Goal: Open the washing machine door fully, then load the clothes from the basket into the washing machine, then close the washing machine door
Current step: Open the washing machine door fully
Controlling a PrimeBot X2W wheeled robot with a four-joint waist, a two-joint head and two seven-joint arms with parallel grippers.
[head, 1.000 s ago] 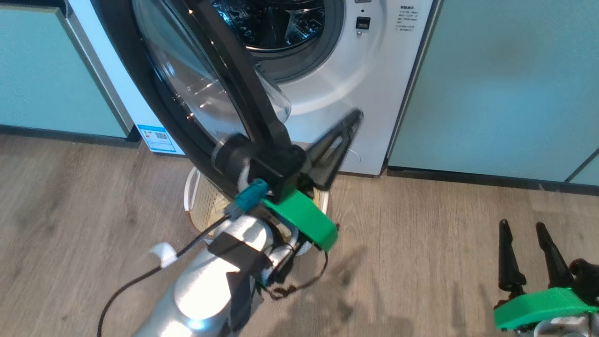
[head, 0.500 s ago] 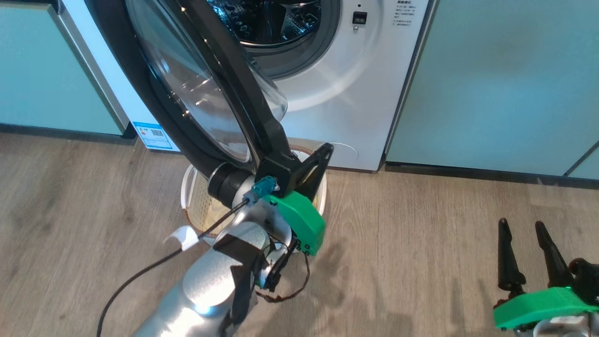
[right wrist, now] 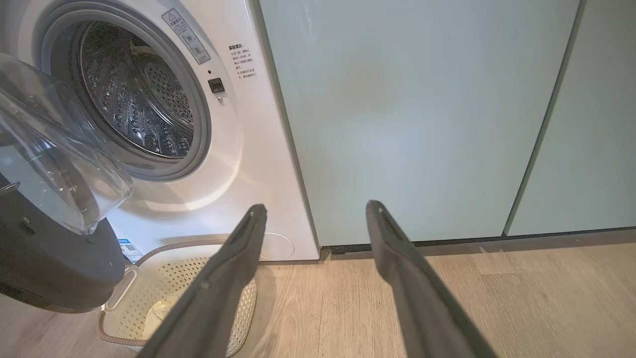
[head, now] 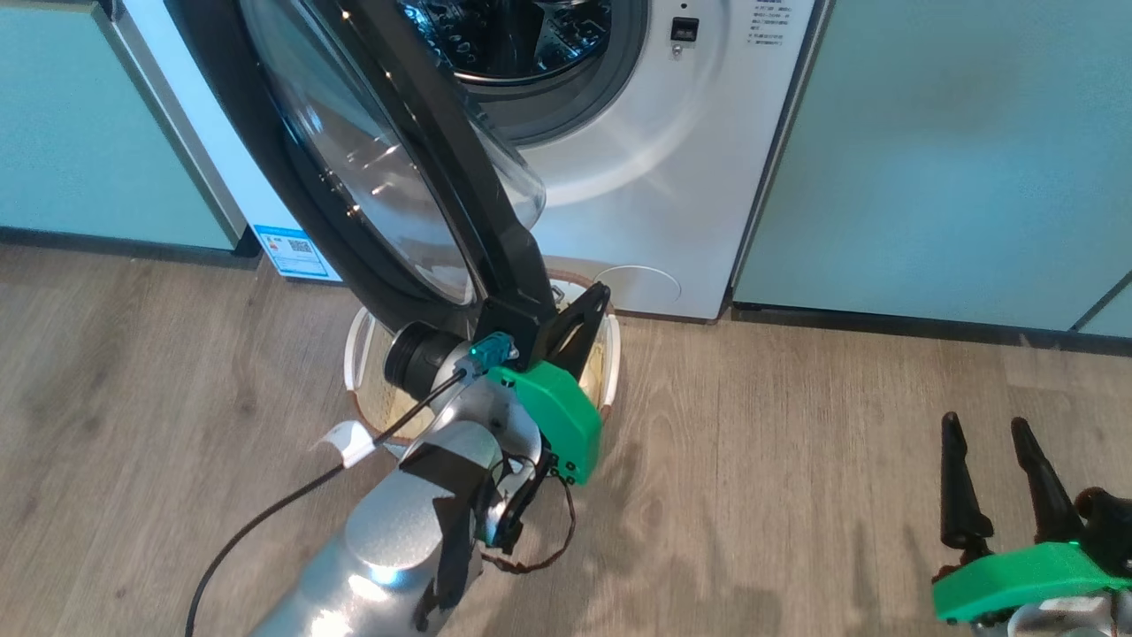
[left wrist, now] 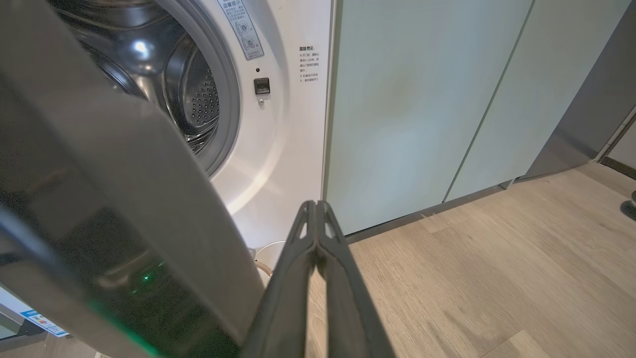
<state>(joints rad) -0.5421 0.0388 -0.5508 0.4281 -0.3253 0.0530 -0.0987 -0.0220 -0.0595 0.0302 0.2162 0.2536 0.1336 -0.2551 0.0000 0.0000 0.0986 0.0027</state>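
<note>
The white washing machine (head: pixel 672 177) stands at the top of the head view, its steel drum (right wrist: pixel 134 99) exposed. The washing machine door (head: pixel 442 159) hangs swung out, its black rim (left wrist: pixel 124 199) and glass bowl (right wrist: pixel 59 164) pointing toward me. My left gripper (head: pixel 600 294) is shut on nothing, just right of the door's lower edge and above the basket (head: pixel 612 372). The cream basket (right wrist: pixel 243 308) sits on the floor under the door. Pale yellow clothes (right wrist: pixel 160 311) lie in it. My right gripper (head: pixel 995 442) is open and empty at the lower right, well away from the machine.
Pale green cabinets (head: pixel 929 150) flank the machine on the right, and another cabinet (head: pixel 80 133) stands on the left. Wooden floor (head: pixel 796 460) stretches between the two arms. A black cable (head: pixel 265 522) trails off my left forearm.
My left gripper has drawn back and down, from beside the door's edge to just over the basket. The door and the right arm stay where they were.
</note>
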